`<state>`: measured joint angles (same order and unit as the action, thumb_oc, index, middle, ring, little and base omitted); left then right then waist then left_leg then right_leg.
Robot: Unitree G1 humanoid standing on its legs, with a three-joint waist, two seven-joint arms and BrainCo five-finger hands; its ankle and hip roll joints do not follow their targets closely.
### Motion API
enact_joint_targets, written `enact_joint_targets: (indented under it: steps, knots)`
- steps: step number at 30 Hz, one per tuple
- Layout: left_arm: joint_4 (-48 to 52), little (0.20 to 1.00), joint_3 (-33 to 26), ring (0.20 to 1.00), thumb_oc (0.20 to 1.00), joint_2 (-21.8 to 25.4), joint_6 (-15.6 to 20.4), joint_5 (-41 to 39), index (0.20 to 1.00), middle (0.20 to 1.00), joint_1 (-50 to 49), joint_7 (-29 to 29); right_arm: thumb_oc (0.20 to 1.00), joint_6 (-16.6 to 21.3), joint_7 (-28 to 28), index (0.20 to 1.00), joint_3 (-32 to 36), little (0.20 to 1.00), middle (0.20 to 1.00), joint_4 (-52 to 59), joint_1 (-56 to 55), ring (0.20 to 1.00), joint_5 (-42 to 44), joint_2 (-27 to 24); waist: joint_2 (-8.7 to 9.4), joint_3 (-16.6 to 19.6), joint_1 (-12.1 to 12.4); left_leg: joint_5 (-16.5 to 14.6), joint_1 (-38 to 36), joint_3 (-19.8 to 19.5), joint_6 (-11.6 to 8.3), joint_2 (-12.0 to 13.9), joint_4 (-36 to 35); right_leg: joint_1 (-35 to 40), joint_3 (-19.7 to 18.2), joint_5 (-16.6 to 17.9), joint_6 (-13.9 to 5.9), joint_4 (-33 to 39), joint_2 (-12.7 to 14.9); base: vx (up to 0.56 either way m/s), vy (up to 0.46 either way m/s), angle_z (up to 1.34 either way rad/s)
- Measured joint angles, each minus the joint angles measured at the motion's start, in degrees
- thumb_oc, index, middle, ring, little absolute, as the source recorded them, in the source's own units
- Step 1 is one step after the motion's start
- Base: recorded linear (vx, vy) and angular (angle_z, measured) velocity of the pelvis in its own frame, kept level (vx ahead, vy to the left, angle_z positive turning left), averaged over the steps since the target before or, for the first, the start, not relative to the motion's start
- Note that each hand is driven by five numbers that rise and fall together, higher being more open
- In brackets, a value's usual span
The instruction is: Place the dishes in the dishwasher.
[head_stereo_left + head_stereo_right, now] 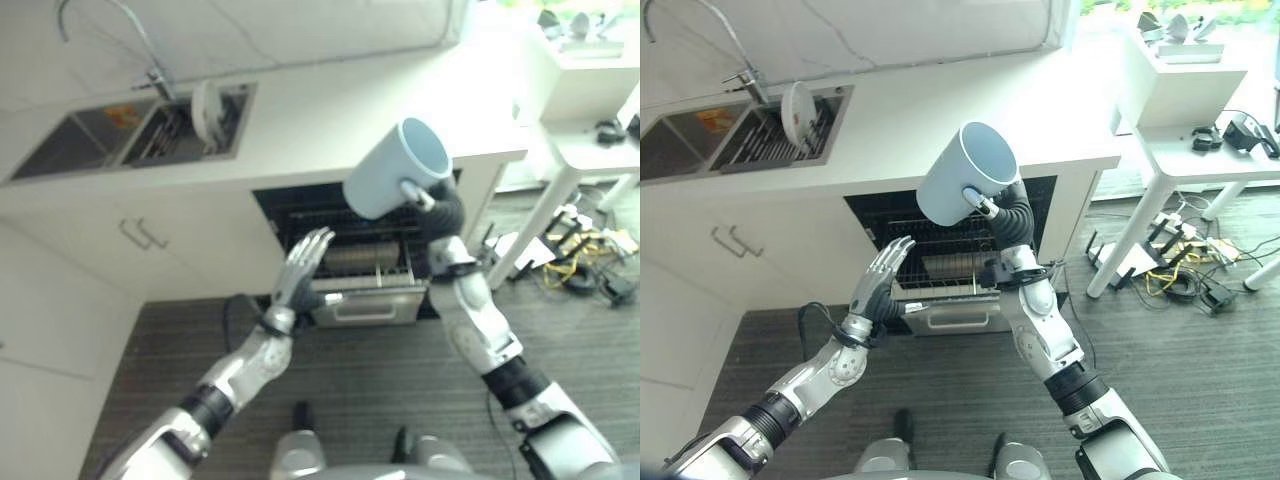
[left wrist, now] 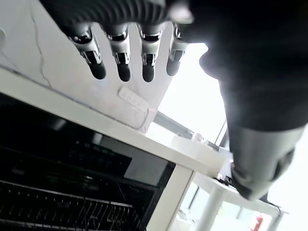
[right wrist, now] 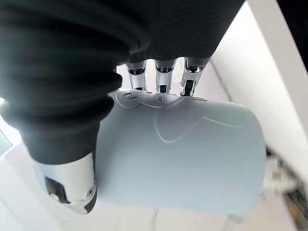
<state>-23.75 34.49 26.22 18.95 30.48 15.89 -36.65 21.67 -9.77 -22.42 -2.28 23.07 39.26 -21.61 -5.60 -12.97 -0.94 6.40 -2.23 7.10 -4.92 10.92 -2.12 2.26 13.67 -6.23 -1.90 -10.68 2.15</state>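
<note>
Here: mug held high in right hand, dishwasher rack below and ahead.

Right hand [image 1: 1002, 212] has its fingers curled around the pale blue mug [image 1: 962, 185], thumb against the wall; the mug is tilted, mouth up and away from the robot, long axis slanting toward the table [image 1: 940, 110]. Open dishwasher [image 1: 950, 255] lies beneath the mug, under the table edge. Left hand [image 1: 880, 280] nearer the rack [image 1: 365, 262], fingers straight, holding nothing. Likely needs lowering and turning mouth down. White plate [image 1: 203, 112] stands in sink [image 1: 60, 145].

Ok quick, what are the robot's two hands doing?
Left hand: open, fingers straight, holding nothing.
Right hand: shut on the pale blue mug.
</note>
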Motion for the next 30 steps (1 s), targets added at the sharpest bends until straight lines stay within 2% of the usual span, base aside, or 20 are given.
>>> enact_joint_targets:
  steps: [2,4,5,8,13,15,17,20,25,30]
  knots:
    - [-0.3,1.000,-0.2,1.000,1.000,1.0,-0.1,0.0,1.000,1.000,-0.4,1.9,0.200,-0.6,0.1,0.200,1.5,0.200,0.200,-1.6,0.1,0.200,-0.1,-0.3,1.77,-0.2,0.8,-0.8,0.1,-0.1,0.69,-2.1,0.0,-0.9,-0.6,-0.4,-0.52,-1.0,2.6,0.04,0.041,0.05]
    - [-0.5,1.000,-0.1,1.000,1.000,2.4,-0.3,0.0,1.000,1.000,-0.3,3.3,0.200,-2.9,0.3,0.200,2.6,0.200,0.200,-2.7,1.0,0.200,-0.1,-0.1,1.95,-0.4,1.7,-1.6,0.4,-0.2,1.98,-4.0,0.0,-1.6,-0.6,-0.9,-1.41,-2.1,4.7,-0.10,0.082,0.14]
    - [-0.6,1.000,0.0,1.000,1.000,3.8,-0.4,0.0,1.000,1.000,0.3,3.7,0.200,-4.0,0.8,0.200,2.7,0.200,0.200,-4.7,3.7,0.200,-1.1,-0.4,2.33,-1.2,1.9,-2.0,1.7,-0.3,2.37,-4.9,0.3,-3.3,-0.7,-1.5,-2.51,-2.6,5.7,-0.16,0.101,0.12]
    - [-1.2,1.000,2.3,1.000,1.000,5.1,-2.1,1.3,1.000,1.000,5.5,4.9,0.200,-6.2,0.7,0.200,3.9,0.200,0.200,-8.5,12.1,0.200,-2.2,-2.5,1.48,-5.6,1.9,-1.8,6.2,-0.2,2.30,-5.1,1.9,-7.6,-1.3,-0.4,-3.65,-4.5,6.2,-0.09,0.067,-0.02]
    - [-0.9,1.000,3.9,1.000,1.000,5.7,-5.6,1.1,1.000,1.000,10.3,8.8,0.200,-8.0,1.0,0.200,8.6,0.200,0.200,-13.0,15.1,0.200,-2.2,-7.3,0.90,-12.2,1.2,-1.1,8.6,0.0,2.54,-5.4,2.5,-10.8,-2.3,0.2,-3.84,-5.5,6.5,0.00,0.062,-0.07]
    - [-0.4,1.000,3.9,1.000,1.000,5.9,-6.8,0.9,1.000,1.000,11.6,10.7,0.200,-8.8,1.5,0.200,9.5,0.200,0.200,-13.4,15.6,0.200,-2.3,-8.7,0.78,-13.5,1.0,-1.1,9.7,0.7,2.55,-5.5,2.5,-12.6,-3.2,0.3,-3.82,-5.8,6.5,-0.06,0.057,-0.18]
    - [0.4,1.000,3.9,1.000,1.000,7.0,-8.4,0.9,1.000,1.000,14.4,13.7,0.200,-9.1,1.7,0.200,9.7,0.200,0.200,-15.5,18.4,0.200,-3.3,-10.6,0.63,-17.0,0.6,-1.0,10.5,1.4,2.73,-5.5,2.6,-13.8,-3.7,0.7,-3.76,-6.5,6.5,-0.06,0.044,-0.16]
    - [1.5,1.000,6.0,1.000,1.000,8.6,-10.7,0.8,1.000,1.000,17.4,18.8,0.200,-11.3,1.8,0.200,9.9,0.200,0.200,-19.1,19.5,0.200,-4.6,-12.2,0.66,-18.0,0.1,-1.0,12.0,1.4,2.76,-5.6,2.5,-15.2,-3.7,0.7,-3.76,-6.4,6.6,0.00,0.000,0.00]
    - [3.7,1.000,7.3,1.000,1.000,11.6,-15.4,0.4,1.000,1.000,18.7,25.1,0.200,-12.8,3.1,0.200,10.2,0.200,0.200,-23.5,20.1,0.200,-6.1,-15.5,1.06,-18.3,0.2,-1.0,12.3,1.4,2.79,-5.6,2.6,-15.7,-3.8,0.7,-3.77,-6.7,6.6,-0.03,0.001,-0.02]
    - [4.8,1.000,8.9,1.000,1.000,13.6,-18.4,0.4,1.000,1.000,20.9,32.1,0.200,-17.0,4.4,0.200,12.5,0.200,0.200,-27.3,22.2,0.200,-5.9,-16.2,1.08,-18.3,0.1,-1.0,13.3,1.4,2.79,-5.8,3.2,-17.2,-3.9,0.7,-3.77,-7.7,6.9,0.00,0.000,0.00]
